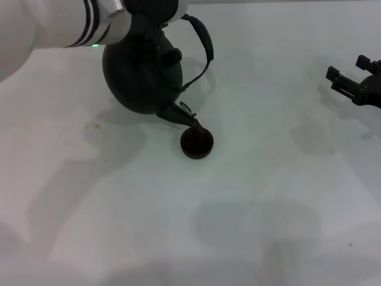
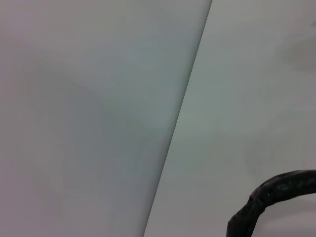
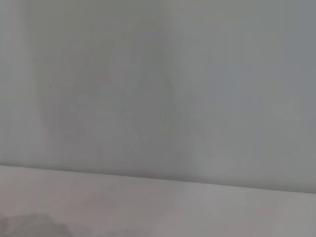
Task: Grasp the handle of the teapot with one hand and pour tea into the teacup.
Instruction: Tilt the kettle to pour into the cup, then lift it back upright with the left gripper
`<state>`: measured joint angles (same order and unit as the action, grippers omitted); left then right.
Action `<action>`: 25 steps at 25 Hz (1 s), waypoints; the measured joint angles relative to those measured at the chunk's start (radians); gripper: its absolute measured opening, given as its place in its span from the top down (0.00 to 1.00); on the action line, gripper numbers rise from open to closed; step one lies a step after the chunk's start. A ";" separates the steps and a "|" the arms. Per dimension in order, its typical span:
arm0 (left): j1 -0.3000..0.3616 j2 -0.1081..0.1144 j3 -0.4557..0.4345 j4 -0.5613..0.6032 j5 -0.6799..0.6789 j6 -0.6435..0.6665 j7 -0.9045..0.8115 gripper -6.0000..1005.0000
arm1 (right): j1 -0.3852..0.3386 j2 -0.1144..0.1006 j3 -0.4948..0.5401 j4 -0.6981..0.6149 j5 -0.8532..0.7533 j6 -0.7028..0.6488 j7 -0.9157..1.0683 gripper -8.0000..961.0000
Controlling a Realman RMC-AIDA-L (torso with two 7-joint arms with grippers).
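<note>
The black round teapot [image 1: 140, 74] hangs tilted above the table, its stubby spout [image 1: 181, 114] pointing down over the small dark teacup [image 1: 196, 145]. A thin brownish stream runs from the spout tip into the cup. My left gripper [image 1: 156, 13] sits at the top of the pot, mostly hidden under the white arm, shut on the handle [image 1: 206, 44], whose arched hoop sticks out to the right. A piece of the handle [image 2: 270, 196] also shows in the left wrist view. My right gripper [image 1: 350, 70] rests open at the far right edge, well away from the pot.
The white table [image 1: 250, 226] carries only shadows around the cup. A faint stain [image 1: 91, 125] marks the table left of the pot. The right wrist view shows only a pale surface and wall.
</note>
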<state>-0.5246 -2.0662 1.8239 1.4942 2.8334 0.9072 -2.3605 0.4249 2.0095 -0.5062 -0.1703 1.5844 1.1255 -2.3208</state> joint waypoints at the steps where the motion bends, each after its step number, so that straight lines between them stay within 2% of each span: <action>1: 0.000 0.000 0.000 0.000 0.000 0.000 0.000 0.89 | 0.000 0.000 0.000 0.000 0.000 0.000 0.000 0.12; 25: 0.031 -0.005 -0.005 0.012 0.000 0.003 0.000 0.89 | -0.002 0.000 0.000 0.000 0.002 -0.010 0.000 0.12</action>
<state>-0.4940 -2.0709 1.8186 1.5058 2.8331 0.9097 -2.3608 0.4232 2.0093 -0.5061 -0.1703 1.5861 1.1150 -2.3208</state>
